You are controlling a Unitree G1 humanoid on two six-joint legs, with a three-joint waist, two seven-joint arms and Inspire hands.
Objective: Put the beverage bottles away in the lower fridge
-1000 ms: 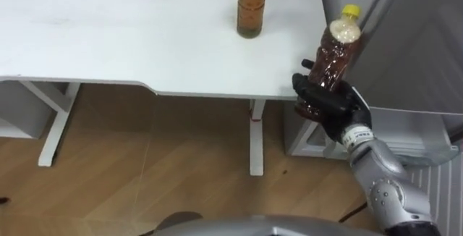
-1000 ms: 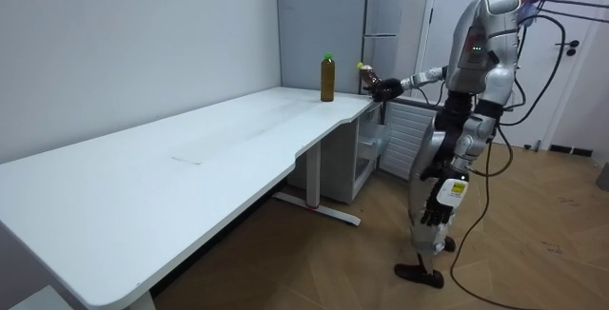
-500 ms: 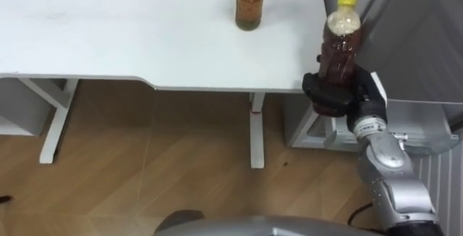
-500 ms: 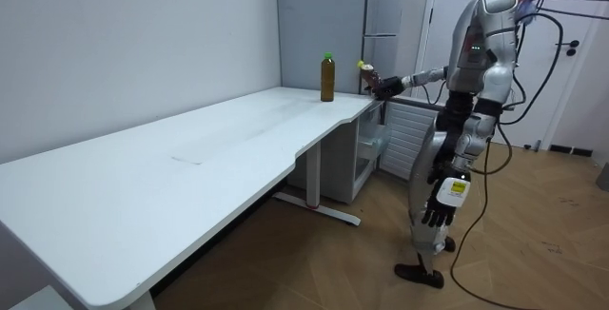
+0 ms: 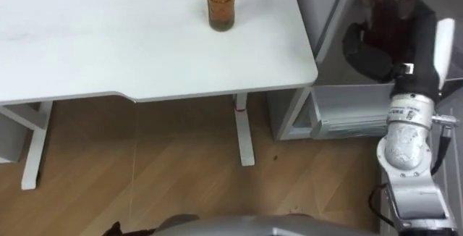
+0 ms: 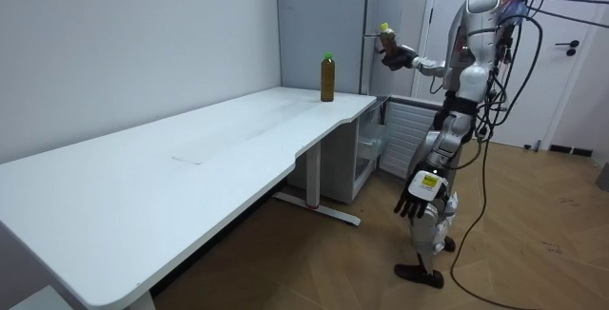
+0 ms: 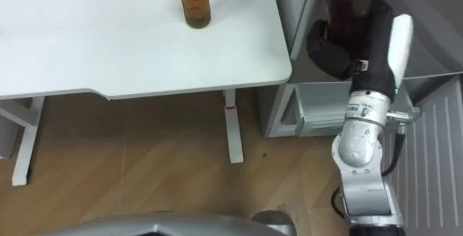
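the right hand [image 5: 369, 51] has its fingers curled round the lower body of a brown drink bottle [image 5: 388, 8], holding it upright and high, off the table's [image 5: 108, 55] right edge and in front of the grey fridge [image 6: 383, 6]. a second drink bottle [image 5: 220, 4] stands on the far right part of the table, well apart from the held one. the left hand [image 6: 416, 199] hangs by the robot's thigh with its fingers loosely spread and holding nothing. in the room view the robot stands at the table's far end, beside the fridge. the step in hand looks like carrying the first drink to the lower compartment [image 5: 340, 109], which sits low, just right of the table leg, and appears open, though its inside cannot be made out. to do it well, the bottle has a long way to come down: keep it upright, bring it clear of the table corner, and bend enough that the compartment's opening is in sight before reaching in. set the base flat on a shelf before relaxing the fingers, and leave room beside it for the second bottle.
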